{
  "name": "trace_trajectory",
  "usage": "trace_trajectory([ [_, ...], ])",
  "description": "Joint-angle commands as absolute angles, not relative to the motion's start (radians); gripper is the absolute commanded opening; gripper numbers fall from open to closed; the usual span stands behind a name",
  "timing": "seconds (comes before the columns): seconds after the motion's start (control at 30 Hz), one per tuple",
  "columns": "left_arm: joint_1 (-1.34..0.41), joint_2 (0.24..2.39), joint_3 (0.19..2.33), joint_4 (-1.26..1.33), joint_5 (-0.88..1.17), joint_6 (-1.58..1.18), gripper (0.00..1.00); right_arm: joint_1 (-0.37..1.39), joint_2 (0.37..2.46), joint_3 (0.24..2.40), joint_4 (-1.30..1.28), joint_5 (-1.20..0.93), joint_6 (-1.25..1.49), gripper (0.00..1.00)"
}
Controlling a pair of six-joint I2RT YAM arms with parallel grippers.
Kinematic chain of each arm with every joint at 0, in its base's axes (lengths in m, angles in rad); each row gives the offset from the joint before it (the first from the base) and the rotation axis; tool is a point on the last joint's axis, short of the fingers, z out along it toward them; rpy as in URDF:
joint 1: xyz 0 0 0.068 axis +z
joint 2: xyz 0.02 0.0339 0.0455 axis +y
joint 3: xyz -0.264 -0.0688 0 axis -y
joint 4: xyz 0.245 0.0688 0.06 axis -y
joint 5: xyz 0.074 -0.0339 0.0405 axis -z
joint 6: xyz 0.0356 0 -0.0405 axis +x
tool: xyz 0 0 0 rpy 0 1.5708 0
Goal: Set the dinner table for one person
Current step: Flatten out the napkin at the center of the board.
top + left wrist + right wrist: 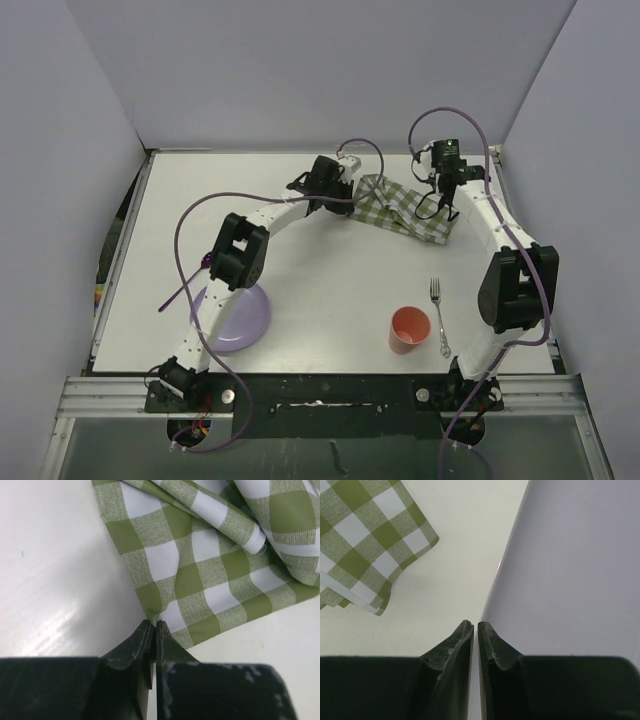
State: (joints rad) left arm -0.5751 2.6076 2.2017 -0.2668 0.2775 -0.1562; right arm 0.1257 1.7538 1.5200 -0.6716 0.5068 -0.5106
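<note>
Working over the white counter [330, 290], filling most of the top view and lying directly under both arms. Pinching the left corner of the checked cloth [405, 210], bunched at upper centre-right, with the left end effector [153, 626], fingers pressed together, cloth running away up and right. Hovering the right end effector [474, 626], closed on nothing, past the cloth's right edge; judging the left arm nearer

On the dinner table [330, 275] the cloth [405, 205] lies behind, plate [248, 318] near left, cup [409, 330] beside fork [438, 315] near right.
</note>
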Motion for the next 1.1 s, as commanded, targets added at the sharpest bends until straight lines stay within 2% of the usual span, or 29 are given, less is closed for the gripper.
trace_trajectory([
  [0.0,-0.549,2.442,2.037,-0.424,0.36,-0.22,0.0,0.163,1.707,1.529,-0.663,0.517,-0.507,0.12],
  [0.13,-0.536,2.27,1.839,-0.428,0.424,-0.251,0.0,0.18,1.704,1.53,-0.651,0.536,-0.522,0.12],
  [0.23,-0.523,2.135,1.671,-0.421,0.372,-0.237,0.0,0.183,1.705,1.531,-0.651,0.535,-0.523,0.12],
  [0.47,-0.404,1.921,1.434,-0.447,0.291,-0.246,0.0,0.221,1.699,1.513,-0.68,0.47,-0.543,0.14],
  [0.5,-0.392,1.898,1.416,-0.441,0.27,-0.244,0.06,0.233,1.698,1.509,-0.687,0.456,-0.554,0.21],
  [0.53,-0.383,1.881,1.401,-0.432,0.249,-0.238,0.28,0.25,1.699,1.507,-0.7,0.442,-0.568,0.3],
  [0.57,-0.377,1.868,1.389,-0.423,0.226,-0.232,0.83,0.271,1.7,1.506,-0.71,0.432,-0.583,0.38],
  [0.6,-0.372,1.859,1.383,-0.415,0.203,-0.222,0.96,0.291,1.7,1.505,-0.721,0.428,-0.599,0.44],
  [0.67,-0.37,1.85,1.372,-0.396,0.172,-0.204,0.98,0.332,1.702,1.505,-0.732,0.431,-0.637,0.48],
  [0.87,-0.37,1.831,1.367,-0.368,0.189,-0.225,0.98,0.405,1.742,1.564,-0.827,0.425,-0.635,0.47],
  [0.97,-0.384,1.786,1.362,-0.353,0.257,-0.303,0.98,0.497,1.768,1.638,-0.958,0.374,-0.587,0.47],
  [1.07,-0.405,1.733,1.344,-0.39,0.171,-0.348,0.98,0.61,1.747,1.59,-0.957,0.385,-0.592,0.5],
])
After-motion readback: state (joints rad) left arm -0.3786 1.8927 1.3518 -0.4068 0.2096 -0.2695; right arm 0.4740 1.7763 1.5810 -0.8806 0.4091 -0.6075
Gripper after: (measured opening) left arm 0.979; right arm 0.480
